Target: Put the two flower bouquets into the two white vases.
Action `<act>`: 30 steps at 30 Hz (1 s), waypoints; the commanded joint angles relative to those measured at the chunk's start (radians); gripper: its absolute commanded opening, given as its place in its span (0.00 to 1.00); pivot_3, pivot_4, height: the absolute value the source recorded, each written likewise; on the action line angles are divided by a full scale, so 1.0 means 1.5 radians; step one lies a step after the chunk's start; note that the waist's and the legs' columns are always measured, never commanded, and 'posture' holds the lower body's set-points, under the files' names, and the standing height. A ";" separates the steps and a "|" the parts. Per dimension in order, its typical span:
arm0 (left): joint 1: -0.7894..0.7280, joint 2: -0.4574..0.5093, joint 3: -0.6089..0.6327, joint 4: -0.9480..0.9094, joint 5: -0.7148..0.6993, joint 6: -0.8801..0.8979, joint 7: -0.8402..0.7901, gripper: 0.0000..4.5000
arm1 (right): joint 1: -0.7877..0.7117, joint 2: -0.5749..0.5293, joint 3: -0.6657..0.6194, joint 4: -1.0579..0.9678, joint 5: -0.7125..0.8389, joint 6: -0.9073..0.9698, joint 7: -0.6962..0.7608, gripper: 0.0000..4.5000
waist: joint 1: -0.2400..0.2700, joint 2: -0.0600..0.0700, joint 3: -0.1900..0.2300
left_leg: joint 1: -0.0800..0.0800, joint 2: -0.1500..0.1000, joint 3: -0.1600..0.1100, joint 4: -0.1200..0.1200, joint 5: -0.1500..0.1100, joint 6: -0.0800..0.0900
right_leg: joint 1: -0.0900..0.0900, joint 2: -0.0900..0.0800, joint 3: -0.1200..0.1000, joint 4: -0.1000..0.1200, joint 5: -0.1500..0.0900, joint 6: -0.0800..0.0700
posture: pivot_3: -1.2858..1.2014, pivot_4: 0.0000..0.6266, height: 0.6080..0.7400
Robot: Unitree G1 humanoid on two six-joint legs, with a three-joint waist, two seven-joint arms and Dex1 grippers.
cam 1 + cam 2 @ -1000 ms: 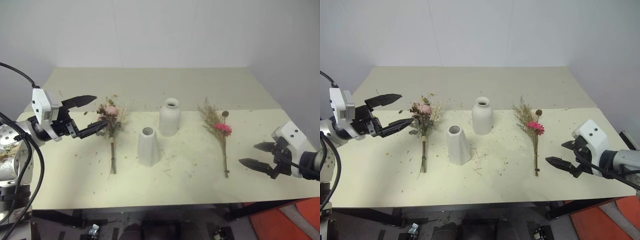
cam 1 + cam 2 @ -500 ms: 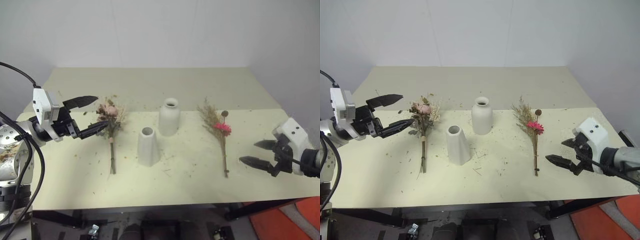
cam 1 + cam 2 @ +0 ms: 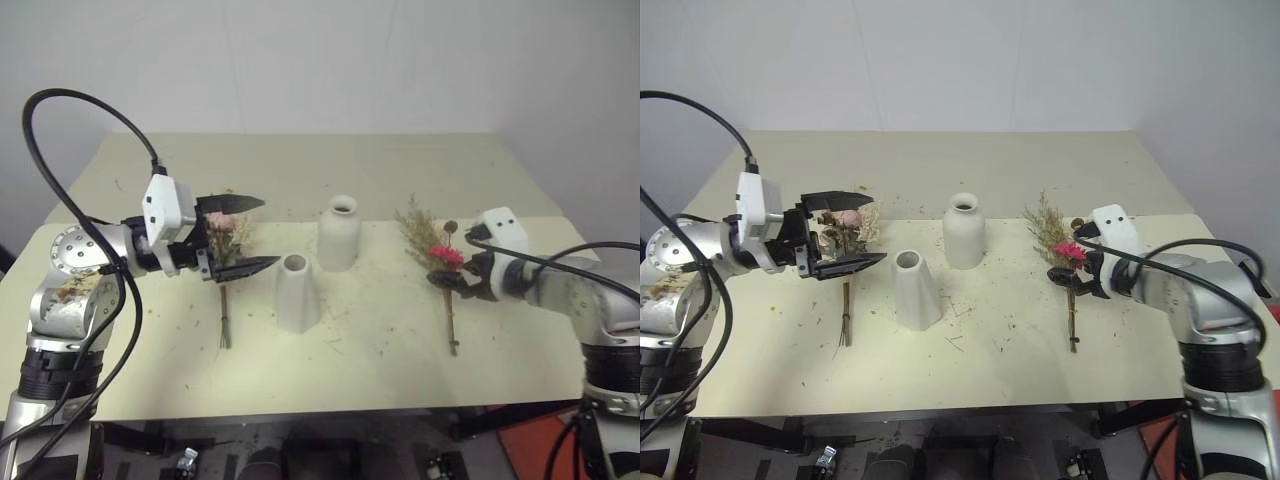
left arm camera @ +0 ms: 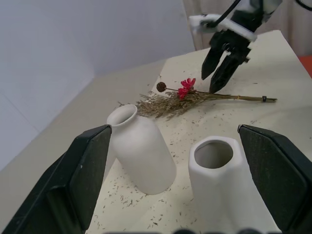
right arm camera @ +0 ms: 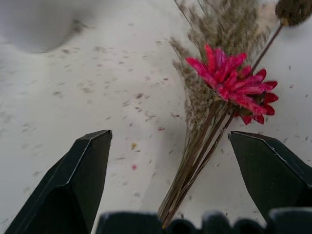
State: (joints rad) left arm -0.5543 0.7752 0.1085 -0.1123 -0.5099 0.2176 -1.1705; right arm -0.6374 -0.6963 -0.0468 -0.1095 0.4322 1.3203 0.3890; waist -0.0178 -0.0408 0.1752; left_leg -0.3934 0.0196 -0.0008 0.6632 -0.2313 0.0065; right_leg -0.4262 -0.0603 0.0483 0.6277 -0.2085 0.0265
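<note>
On the table (image 3: 380,170): 2 bouquets (image 3: 445,262), 2 white vases (image 3: 297,293), both grippers' (image 3: 452,281) jaws spread

Even soft overhead light, faint shadows; right wrist foreground blurred.

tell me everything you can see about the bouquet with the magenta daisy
The magenta daisy bouquet lies flat on the pale table, toward the robot's right, apart from both vases. It is a thin dried bunch: one magenta daisy head, feathery tan grass fanning away from the robot, a round brown seed head on its own stalk, and slim brown stems gathered toward the near edge. The open right gripper is poised over the stems just below the flower, fingers either side, not yet closed.
</note>
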 commanded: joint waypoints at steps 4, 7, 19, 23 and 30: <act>-0.013 0.004 0.004 -0.009 0.004 -0.017 -0.007 1.00 | -0.023 0.026 0.022 0.048 -0.039 0.001 -0.027 1.00 | 0.000 0.000 0.000 | 0.000 0.000 0.000 0.000 0.000 0.000 | 0.000 0.000 0.000 0.000 0.000 0.000 | 0.52 0.24 1.00; -0.009 0.003 0.005 -0.006 0.008 -0.020 -0.006 1.00 | -0.030 0.043 0.017 0.064 -0.048 -0.011 -0.035 0.88 | 0.000 0.000 0.000 | 0.000 0.000 0.000 0.000 0.000 0.000 | 0.000 0.000 0.000 0.000 0.000 0.000 | 0.52 0.24 1.00; 0.010 0.001 0.009 -0.011 0.014 -0.021 0.003 1.00 | -0.062 0.079 0.015 0.153 -0.095 -0.045 -0.054 0.01 | -0.002 0.000 0.000 | 0.000 0.000 0.000 0.000 0.000 0.000 | 0.000 0.000 0.000 0.000 0.000 0.000 | 0.52 0.24 1.00; 0.019 0.003 0.015 -0.015 0.012 -0.023 0.007 1.00 | -0.066 0.093 -0.010 0.150 -0.120 -0.108 -0.082 0.01 | -0.004 0.000 0.000 | 0.001 0.000 0.000 0.000 0.000 0.000 | 0.000 0.000 0.000 0.000 0.000 0.000 | 0.52 0.24 1.00; 0.044 0.021 0.068 -0.004 -0.008 -0.021 0.016 1.00 | -0.147 0.174 -0.126 0.118 -0.142 -0.407 -0.206 0.01 | -0.017 0.001 0.000 | -0.001 0.000 0.000 0.000 0.000 0.000 | -0.002 0.000 0.000 0.001 0.000 0.000 | 0.52 0.24 1.00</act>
State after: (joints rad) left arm -0.4904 0.7896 0.1620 -0.1063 -0.5021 0.1964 -1.1561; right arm -0.8096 -0.4335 -0.1819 0.1255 0.2126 0.8126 0.0999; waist -0.0430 -0.0398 0.1758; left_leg -0.3957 0.0197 -0.0010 0.6631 -0.2313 0.0065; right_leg -0.4305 -0.0602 0.0488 0.6297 -0.2082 0.0267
